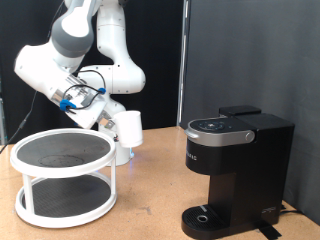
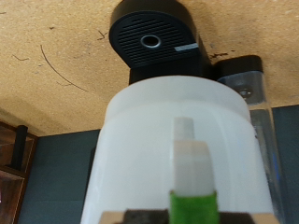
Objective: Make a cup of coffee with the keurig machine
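The white cup [image 1: 128, 128] hangs in the air just right of the round shelf's top tier, tilted, with my gripper [image 1: 113, 119] shut on its handle. It fills the wrist view as a broad white body [image 2: 149, 131], and its white handle stands out in front of its wall, held at the green pads. The black keurig machine [image 1: 238, 170] stands on the table at the exterior view's right, lid down, its round drip base [image 1: 205, 217] bare. Beyond the cup, the wrist view shows the same drip base [image 2: 152, 39] and the machine's clear water tank [image 2: 250, 79].
A white two-tier round shelf [image 1: 62, 178] with dark mesh trays stands at the exterior view's left, close below the arm. The table top [image 1: 150, 205] is light wood. A black curtain hangs behind.
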